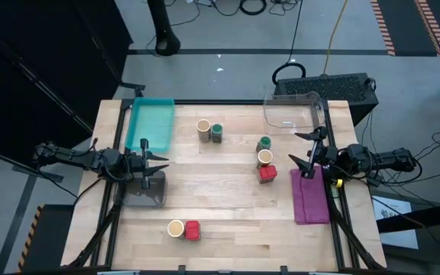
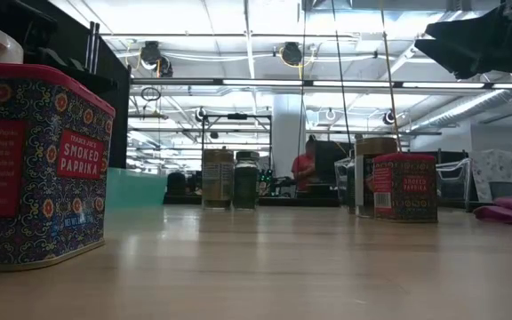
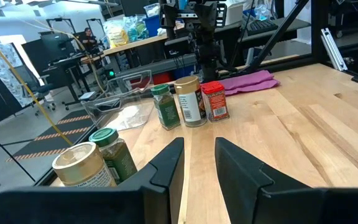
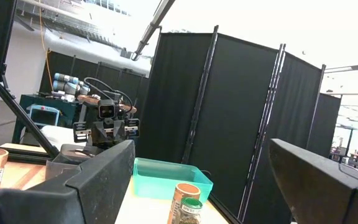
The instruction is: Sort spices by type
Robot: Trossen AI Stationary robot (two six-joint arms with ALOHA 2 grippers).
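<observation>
While both arms are hanging back at the table's (image 1: 228,191) side edges, left gripper (image 1: 161,162) sitting slightly parted and empty, right gripper (image 1: 302,150) spread wide, spice jars (image 1: 265,159) standing in pairs and a trio across the middle and near edge.

Seven spice jars are sitting on the tabletop (image 1: 228,206): two green-lidded jars (image 1: 217,132) (image 1: 263,143), two red tins (image 1: 192,230) (image 1: 266,173), and three tan cylinders with cream tops (image 1: 203,129) (image 1: 265,158) (image 1: 176,228). One teal tray (image 1: 150,122), one clear container (image 1: 292,111) and one purple cloth (image 1: 310,197) are lying there too.
</observation>
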